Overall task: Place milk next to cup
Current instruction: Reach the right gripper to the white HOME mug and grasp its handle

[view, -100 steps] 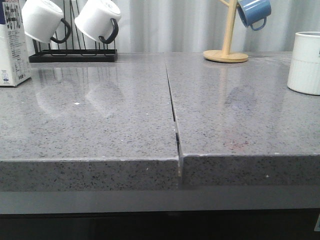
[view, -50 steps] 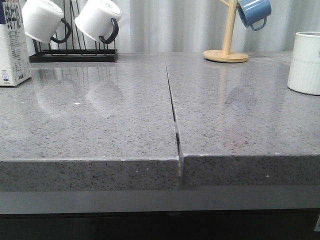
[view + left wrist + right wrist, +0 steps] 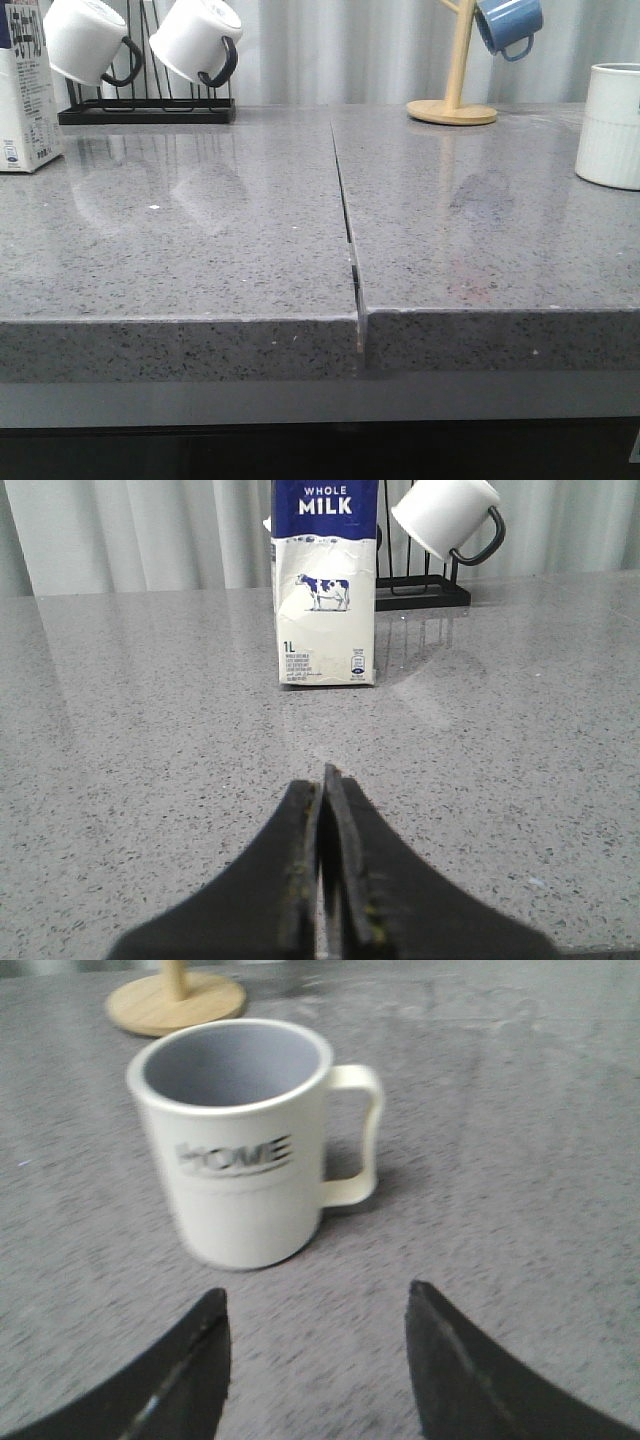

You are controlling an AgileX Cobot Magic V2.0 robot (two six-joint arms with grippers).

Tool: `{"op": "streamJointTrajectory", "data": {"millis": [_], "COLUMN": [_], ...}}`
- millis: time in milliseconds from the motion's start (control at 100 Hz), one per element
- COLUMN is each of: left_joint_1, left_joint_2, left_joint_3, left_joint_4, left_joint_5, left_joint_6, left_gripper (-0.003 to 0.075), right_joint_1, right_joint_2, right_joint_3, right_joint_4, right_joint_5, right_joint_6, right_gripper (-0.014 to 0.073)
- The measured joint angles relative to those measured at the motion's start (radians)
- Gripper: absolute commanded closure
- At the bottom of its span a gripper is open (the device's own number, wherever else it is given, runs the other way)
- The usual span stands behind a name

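Note:
The milk (image 3: 25,90) stands upright at the far left of the grey counter; in the left wrist view the milk (image 3: 325,590) shows its blue "WHOLE MILK" band and cow picture. My left gripper (image 3: 322,780) is shut and empty, low over the counter a good way short of the carton. The cup (image 3: 610,125), white and ribbed, stands at the far right edge of the front view. In the right wrist view the cup (image 3: 240,1150) shows "HOME" and its white handle. My right gripper (image 3: 318,1305) is open and empty, just short of the cup. Neither gripper shows in the front view.
A black rack (image 3: 145,105) with two white black-handled mugs (image 3: 85,40) stands at the back left, just behind the milk. A wooden mug tree (image 3: 455,100) with a blue mug (image 3: 508,25) stands at the back right. A seam (image 3: 345,215) splits the counter (image 3: 200,230).

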Motion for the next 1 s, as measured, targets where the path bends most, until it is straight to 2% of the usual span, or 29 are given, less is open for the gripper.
{"op": "streamJointTrajectory", "data": {"millis": [150, 310, 590, 1000], "left_joint_1": [0.0, 0.0, 0.0, 0.0], "left_joint_2": [0.0, 0.0, 0.0, 0.0], "left_joint_3": [0.0, 0.0, 0.0, 0.0], "left_joint_4": [0.0, 0.0, 0.0, 0.0], "left_joint_5": [0.0, 0.0, 0.0, 0.0], "left_joint_6": [0.0, 0.0, 0.0, 0.0], "left_gripper": [0.0741, 0.0741, 0.0741, 0.0741], "right_joint_1": [-0.056, -0.066, -0.066, -0.066], "right_joint_2": [0.132, 0.269, 0.457, 0.631], "right_joint_3": [-0.004, -0.035, -0.137, -0.285], "right_joint_4": [0.0, -0.002, 0.004, 0.049], "right_joint_5": [-0.164, -0.287, -0.351, -0.382], "right_joint_6": [0.0, -0.002, -0.047, -0.073], "right_gripper": [0.0179, 0.0179, 0.0179, 0.0179]}}
